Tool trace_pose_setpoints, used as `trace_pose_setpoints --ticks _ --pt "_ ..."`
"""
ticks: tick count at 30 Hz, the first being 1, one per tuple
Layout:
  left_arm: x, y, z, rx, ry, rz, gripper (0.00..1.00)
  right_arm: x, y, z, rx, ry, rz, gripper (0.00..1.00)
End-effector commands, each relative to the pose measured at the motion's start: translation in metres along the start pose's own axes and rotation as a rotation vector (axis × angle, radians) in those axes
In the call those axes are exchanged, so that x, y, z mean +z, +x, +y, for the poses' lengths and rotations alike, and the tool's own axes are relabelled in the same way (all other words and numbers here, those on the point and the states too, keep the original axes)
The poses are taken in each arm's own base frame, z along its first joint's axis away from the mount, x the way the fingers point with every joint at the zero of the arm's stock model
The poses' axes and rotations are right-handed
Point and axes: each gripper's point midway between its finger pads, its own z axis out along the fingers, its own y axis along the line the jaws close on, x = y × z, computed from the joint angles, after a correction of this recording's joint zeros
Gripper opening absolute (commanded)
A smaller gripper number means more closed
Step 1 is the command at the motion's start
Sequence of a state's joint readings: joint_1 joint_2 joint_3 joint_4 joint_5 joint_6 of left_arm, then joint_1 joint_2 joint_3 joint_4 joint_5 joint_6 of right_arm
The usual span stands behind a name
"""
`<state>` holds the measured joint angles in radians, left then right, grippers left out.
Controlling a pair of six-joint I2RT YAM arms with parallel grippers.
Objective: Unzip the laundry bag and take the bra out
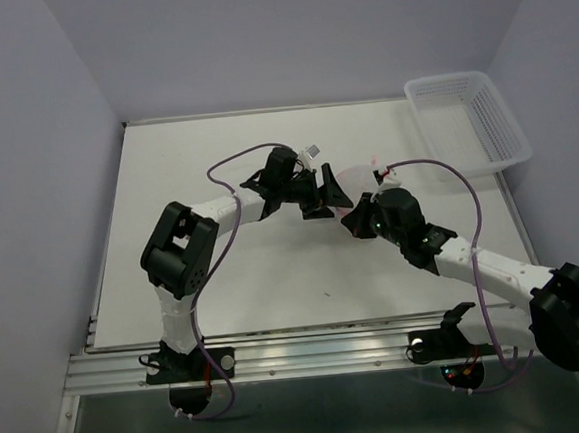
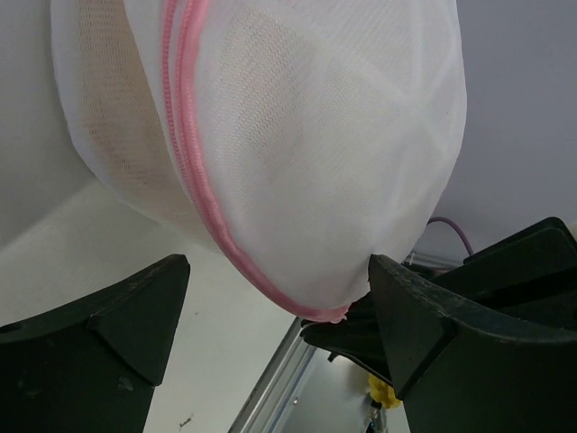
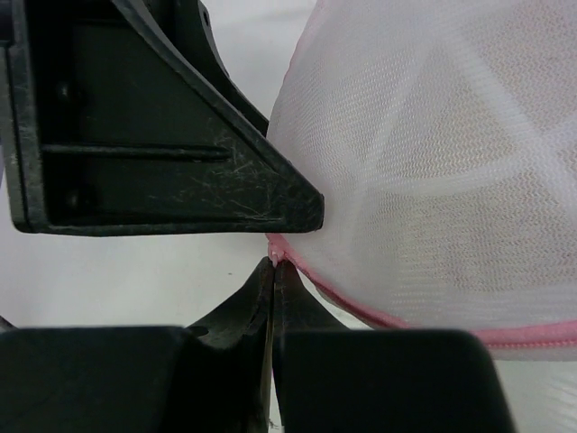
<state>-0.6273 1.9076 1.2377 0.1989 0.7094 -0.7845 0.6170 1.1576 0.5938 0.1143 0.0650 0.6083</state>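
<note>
The laundry bag [image 2: 315,135], white mesh with pink piping [image 2: 194,180], hangs above the table between the two grippers. In the top view the grippers mostly hide it. A peach-beige tint, the bra [image 2: 113,108], shows through the mesh on its left side. My left gripper [image 2: 279,266] is open, its fingers [image 2: 126,316] wide apart on either side of the bag's lower edge, and the right finger touches the mesh. My right gripper [image 3: 273,263] is shut on a small pink tab at the bag's zipper edge [image 3: 379,311]. In the top view the left gripper [image 1: 326,192] and right gripper [image 1: 353,219] meet at the table's middle.
A white plastic lattice basket [image 1: 467,117] stands at the back right corner of the white table [image 1: 224,282]. The left gripper's finger [image 3: 162,135] sits just above my right fingertips. The metal rail of the table's front edge [image 1: 310,350] runs by the arm bases.
</note>
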Motion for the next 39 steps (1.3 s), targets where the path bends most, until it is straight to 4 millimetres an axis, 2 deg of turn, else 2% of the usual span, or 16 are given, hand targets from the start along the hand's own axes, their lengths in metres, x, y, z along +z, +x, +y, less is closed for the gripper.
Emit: trace_pose_setpoints --ticks 1,4,5,9,13,14,17,19,22,27,28,33,34,36,38,39 --pt "-0.002 -0.010 -0.028 0.038 0.080 -0.024 0.89 -0.003 -0.026 0.020 0.018 -0.066 -0.102 0.01" --pt "0.002 -0.015 -0.032 0.037 0.096 -0.025 0.67 -0.001 -0.022 0.024 0.007 -0.085 -0.080 0.01" --pt "0.002 -0.015 -0.035 0.038 0.109 -0.017 0.48 0.000 -0.020 0.024 0.007 -0.090 -0.069 0.01" --pt "0.002 -0.018 -0.044 0.044 0.135 0.003 0.00 0.004 -0.011 0.020 0.015 -0.081 -0.045 0.01" --pt "-0.007 -0.020 -0.040 0.076 0.103 -0.011 0.00 0.004 -0.020 0.013 -0.024 -0.017 -0.056 0.01" --pt "-0.013 -0.025 -0.037 0.083 0.100 -0.020 0.00 0.001 -0.019 -0.002 -0.033 0.063 -0.049 0.01" --pt "-0.026 -0.033 -0.038 0.129 0.116 -0.030 0.00 -0.007 -0.037 -0.014 -0.070 0.150 -0.102 0.01" --pt "-0.036 -0.042 -0.038 0.168 0.137 -0.025 0.00 -0.014 -0.036 -0.028 -0.090 0.205 -0.095 0.01" --pt "-0.046 -0.054 -0.032 0.195 0.135 -0.025 0.00 -0.020 -0.045 -0.045 -0.099 0.241 -0.110 0.01" --pt "-0.060 -0.056 -0.035 0.378 0.232 0.029 0.00 -0.024 -0.059 -0.076 -0.136 0.277 -0.103 0.01" --pt "-0.060 -0.059 -0.029 0.399 0.231 0.026 0.00 -0.025 -0.068 -0.087 -0.170 0.307 -0.122 0.01" --pt "-0.061 -0.048 -0.015 0.584 0.229 0.069 0.00 -0.029 -0.119 -0.097 -0.346 0.380 -0.268 0.01" --pt "-0.063 -0.054 -0.013 0.711 0.219 0.057 0.00 -0.031 -0.127 -0.103 -0.368 0.407 -0.289 0.01" --pt "-0.063 -0.060 -0.007 0.794 0.170 0.048 0.00 -0.032 -0.145 -0.101 -0.466 0.399 -0.359 0.01" --pt "-0.061 -0.068 0.000 0.823 0.121 0.043 0.00 -0.031 -0.143 -0.102 -0.616 0.368 -0.360 0.01" --pt "-0.062 -0.074 0.006 0.840 0.073 0.057 0.00 -0.037 -0.161 -0.093 -0.631 0.326 -0.446 0.01"
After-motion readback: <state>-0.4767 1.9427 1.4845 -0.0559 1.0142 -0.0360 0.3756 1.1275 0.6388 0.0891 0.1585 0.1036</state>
